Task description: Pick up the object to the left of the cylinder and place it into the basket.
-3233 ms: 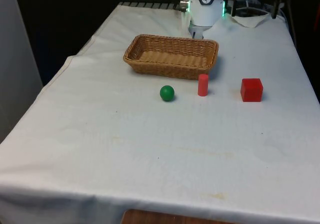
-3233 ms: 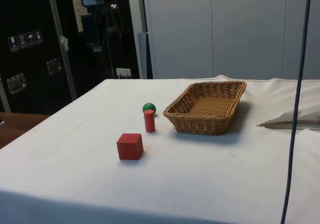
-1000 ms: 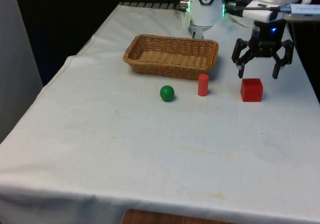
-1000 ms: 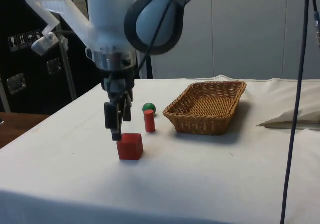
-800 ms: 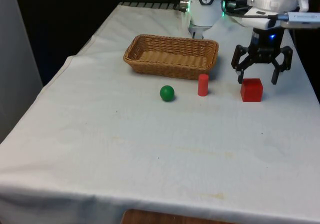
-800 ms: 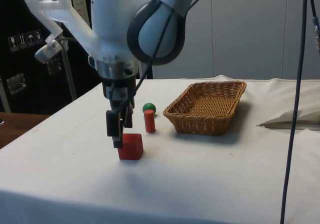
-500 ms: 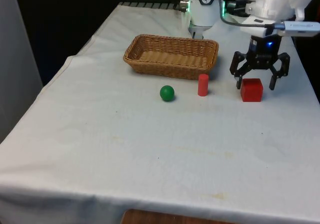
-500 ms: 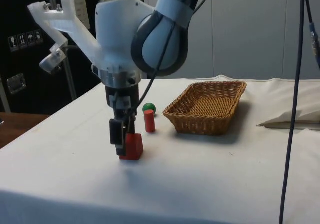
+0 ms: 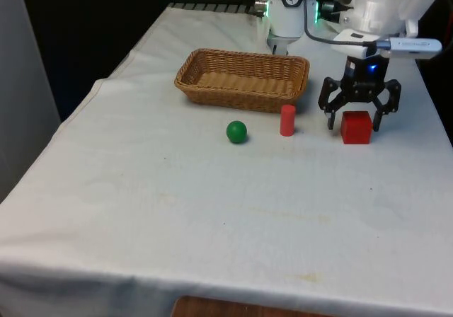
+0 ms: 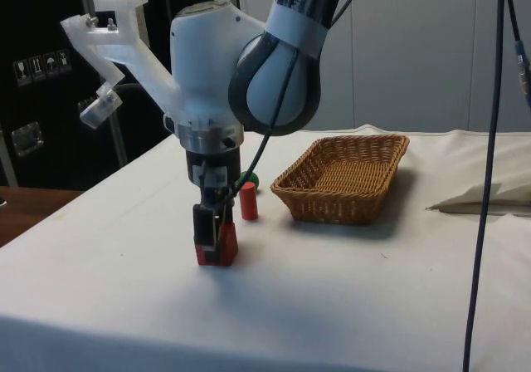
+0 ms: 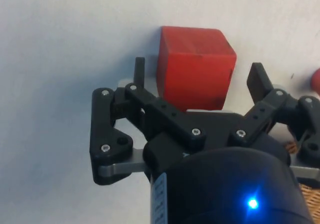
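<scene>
Jaws wide open, one finger (image 11: 139, 70) each side of the red cube (image 9: 356, 127), not closed on it yet. In wrist view the gaps look slim, esp. on one side. Side view puts the tips low, near the worktop (image 9: 212, 211), w/ the cube mostly behind them. Cube sits flat on the cloth, well apart from the basket (image 9: 244, 105). The red cyl (image 9: 287, 120) stands upright near the jaws, on the front view's left of the cube. Green ball (image 9: 236, 131) is further that way, near the cyl.

Step, prob: final descent/close on cube, then lift & carry to basket.

Risks, my guess:
- cube looks slightly rotated vs the fingers, so closing could twist it or grip on corners, then it slips in the lift
- a tip too low may snag the cloth
- the swing toward the basket passes the cyl, so a low carry could knock it over
- release too early and the cube could hit the rim & bounce out
</scene>
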